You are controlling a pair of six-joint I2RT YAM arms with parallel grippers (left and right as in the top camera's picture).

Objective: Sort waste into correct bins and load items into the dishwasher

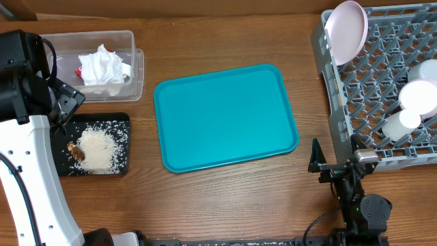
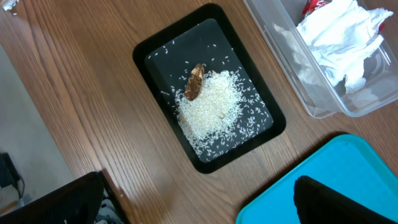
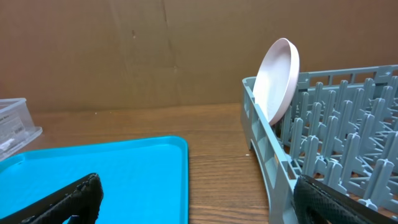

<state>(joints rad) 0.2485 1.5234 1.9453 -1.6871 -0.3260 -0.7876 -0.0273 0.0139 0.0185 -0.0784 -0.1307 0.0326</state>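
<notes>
Left wrist view: black tray [image 2: 186,43] of rice [image 2: 211,106] sits just ahead of our spread, empty left pincer [image 2: 199,186]; right pincer [image 3: 196,186] is spread too, beside the dish rack [image 3: 348,155].

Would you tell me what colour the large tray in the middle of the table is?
Teal; the tray shows best overhead.

Bright, even light is falling from overhead, casting only faint, soft shadows. The right gripper's fingers [image 3: 65,199] are sharp at 7 and 5 o'clock.
</notes>
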